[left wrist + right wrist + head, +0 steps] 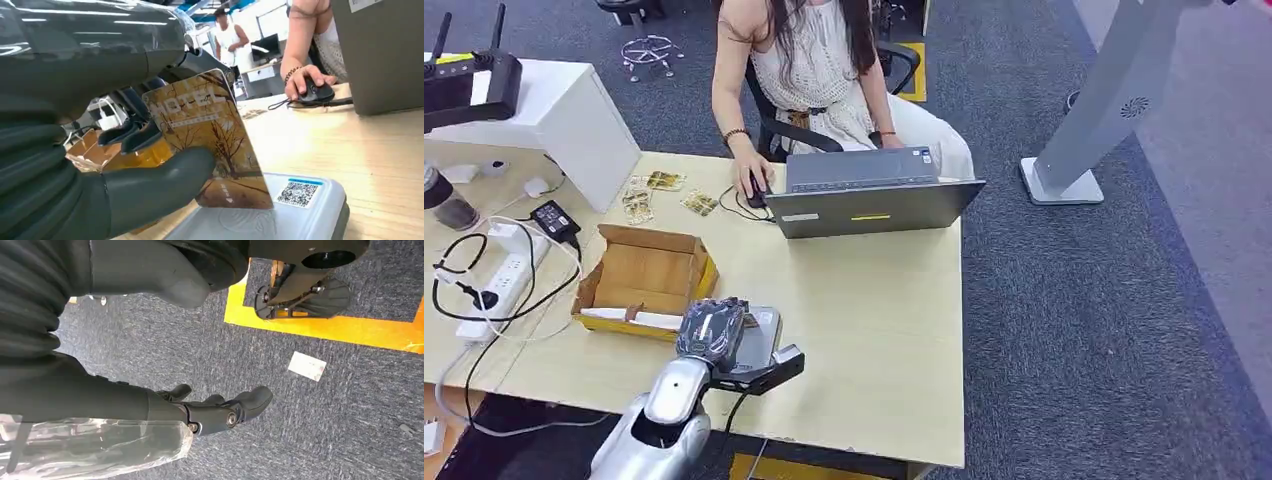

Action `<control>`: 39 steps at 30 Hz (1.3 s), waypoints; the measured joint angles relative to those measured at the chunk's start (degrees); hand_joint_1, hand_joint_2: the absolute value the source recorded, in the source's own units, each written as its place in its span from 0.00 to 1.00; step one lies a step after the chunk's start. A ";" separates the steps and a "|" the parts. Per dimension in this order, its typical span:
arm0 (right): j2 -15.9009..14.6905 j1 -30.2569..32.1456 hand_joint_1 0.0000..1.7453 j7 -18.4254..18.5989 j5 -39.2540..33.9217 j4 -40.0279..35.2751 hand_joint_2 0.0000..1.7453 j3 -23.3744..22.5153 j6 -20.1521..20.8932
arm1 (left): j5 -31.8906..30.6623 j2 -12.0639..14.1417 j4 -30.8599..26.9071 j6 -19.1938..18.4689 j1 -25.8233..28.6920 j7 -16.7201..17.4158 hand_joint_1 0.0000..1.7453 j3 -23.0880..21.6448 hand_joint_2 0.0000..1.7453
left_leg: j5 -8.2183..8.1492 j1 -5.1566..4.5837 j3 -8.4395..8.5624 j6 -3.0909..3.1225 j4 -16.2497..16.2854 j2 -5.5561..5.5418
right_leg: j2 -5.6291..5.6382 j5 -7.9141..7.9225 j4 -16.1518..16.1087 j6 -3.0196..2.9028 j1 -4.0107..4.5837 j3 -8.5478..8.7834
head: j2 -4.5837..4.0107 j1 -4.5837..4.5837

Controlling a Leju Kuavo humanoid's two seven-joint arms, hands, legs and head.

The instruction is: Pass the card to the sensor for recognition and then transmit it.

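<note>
Right now your left hand (100,165) holds one card (210,140), pinched between the thumb and the dark fingers (132,137); it is a brown hotel card printed with bare trees. You can see in the left wrist view that the card stands nearly upright, its lower edge just over the pale grey sensor (295,215), which carries one QR sticker (whether card and sensor touch, you cannot tell). From the head view, the hand (712,328) covers part of the sensor (764,335), which sits on the table (864,320) near its front edge, just beside one open cardboard box (646,275).

Your right hand (215,410) hangs over the carpet with its fingers loosely curled and apart, holding nothing. One white slip (307,366) lies on the floor near a yellow line (345,325).

Across the table one person (809,60) sits at one laptop (869,195), a hand on one mouse (756,190). About three more cards (664,192) lie beside the mouse. One power strip (499,285) lies at the table's left.
</note>
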 joint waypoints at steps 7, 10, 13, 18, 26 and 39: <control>0.00 -0.02 0.00 0.20 0.15 0.00 1.00 0.00 0.04 | 0.17 0.13 0.33 -1.86 -0.32 0.04 1.00 -0.17 1.00 | 0.01 0.00 0.05 0.00 0.00 -0.02 | -0.02 0.00 0.00 0.00 0.00 0.08 | 0.00 0.02; 0.00 -0.02 0.00 0.09 0.13 0.00 1.00 -0.04 -0.02 | 0.28 0.39 0.31 -0.17 -0.32 0.57 1.00 -0.28 1.00 | 0.01 0.00 0.06 0.00 0.00 -0.01 | -0.02 0.00 0.01 0.00 0.00 0.07 | 0.00 0.00; 0.00 -0.01 0.00 -0.09 0.11 0.00 1.00 -0.11 -0.04 | 0.39 0.55 0.20 0.74 -0.36 0.94 1.00 -0.28 1.00 | 0.01 0.00 0.06 0.00 0.00 -0.01 | -0.01 0.01 0.01 0.00 0.00 0.07 | 0.00 0.02; 0.00 0.07 0.00 -0.61 0.15 0.02 1.00 -0.37 -0.48 | -0.13 1.71 -2.45 9.72 -1.39 10.85 1.00 -1.53 1.00 | 0.02 0.00 0.00 0.00 0.01 -0.02 | -0.01 0.01 0.01 0.00 0.00 -0.03 | 0.00 0.00; 0.02 0.06 0.00 -0.70 2.05 0.07 1.00 -0.41 -1.11 | -0.20 7.87 -7.54 14.49 -10.54 14.31 1.00 -2.86 1.00 | 0.03 0.02 0.01 -0.02 0.00 -0.01 | -0.03 0.01 0.08 0.00 0.02 0.01 | 0.00 0.02; 0.00 0.10 0.00 0.04 2.54 0.07 1.00 -0.42 -1.64 | -0.18 13.38 -2.25 15.32 -17.44 12.79 1.00 1.14 1.00 | 0.04 0.01 -0.01 -0.03 0.00 0.01 | 0.02 0.01 0.06 0.00 0.01 -0.02 | 0.00 0.00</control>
